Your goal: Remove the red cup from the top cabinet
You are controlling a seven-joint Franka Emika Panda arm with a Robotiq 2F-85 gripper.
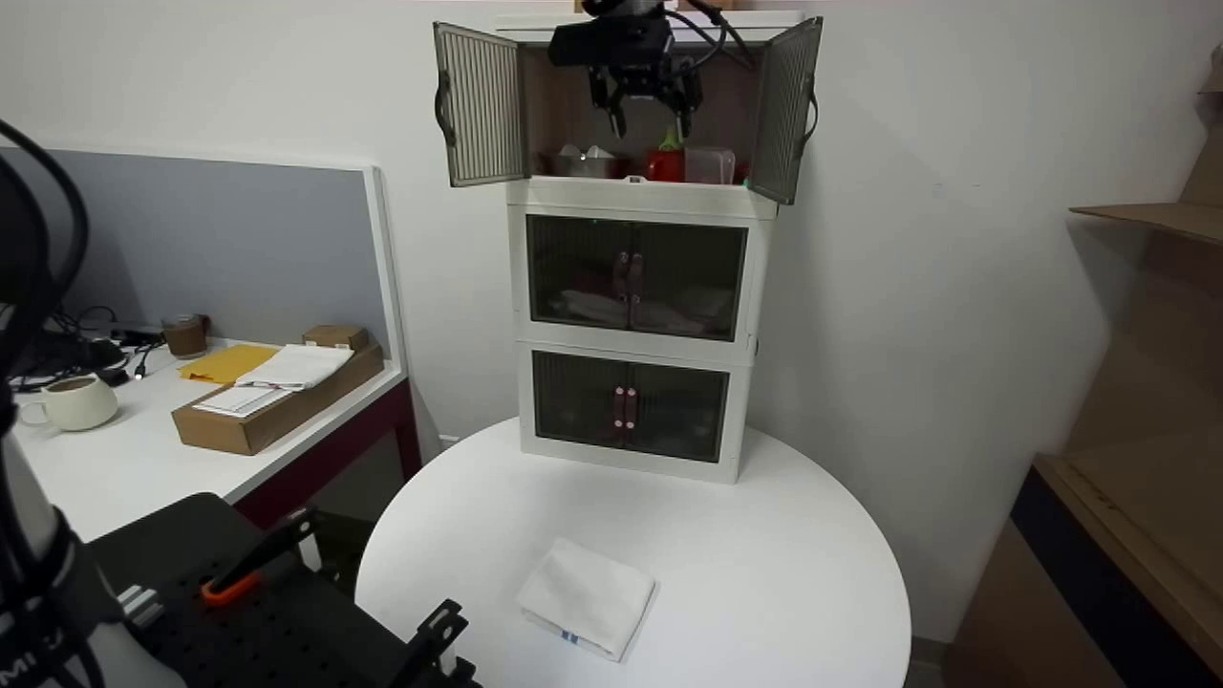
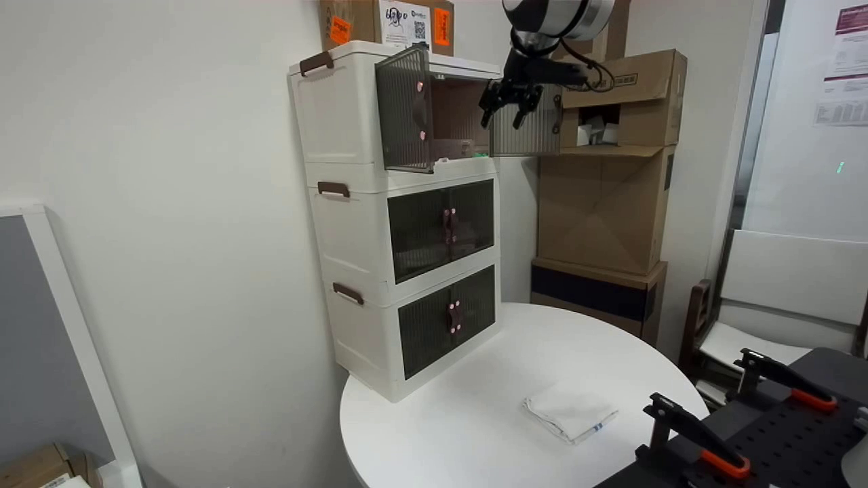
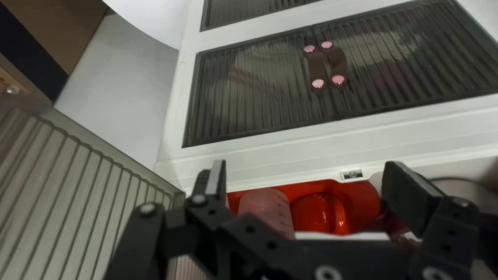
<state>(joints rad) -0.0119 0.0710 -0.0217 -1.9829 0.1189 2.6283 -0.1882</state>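
Observation:
The red cup (image 1: 666, 165) stands on the floor of the top cabinet (image 1: 640, 195), with a green item showing above it. In the wrist view the glossy red cup (image 3: 313, 214) shows its curved side and handle; its lower part is hidden behind the gripper body. In an exterior view the cabinet (image 2: 339, 112) hides the cup. My gripper (image 1: 651, 126) is open and empty, in front of the opening and above the cup, not touching it. It also shows in an exterior view (image 2: 502, 123). In the wrist view the fingers (image 3: 305, 175) are spread wide.
Both doors stand open, one on each side (image 1: 485, 110) (image 1: 791, 110). A clear container (image 1: 709, 165) stands beside the cup, and a metal bowl (image 1: 585, 165) sits further along. A graduated translucent container (image 3: 266, 208) shows in the wrist view. A folded white cloth (image 1: 588, 597) lies on the round table (image 1: 783, 573).

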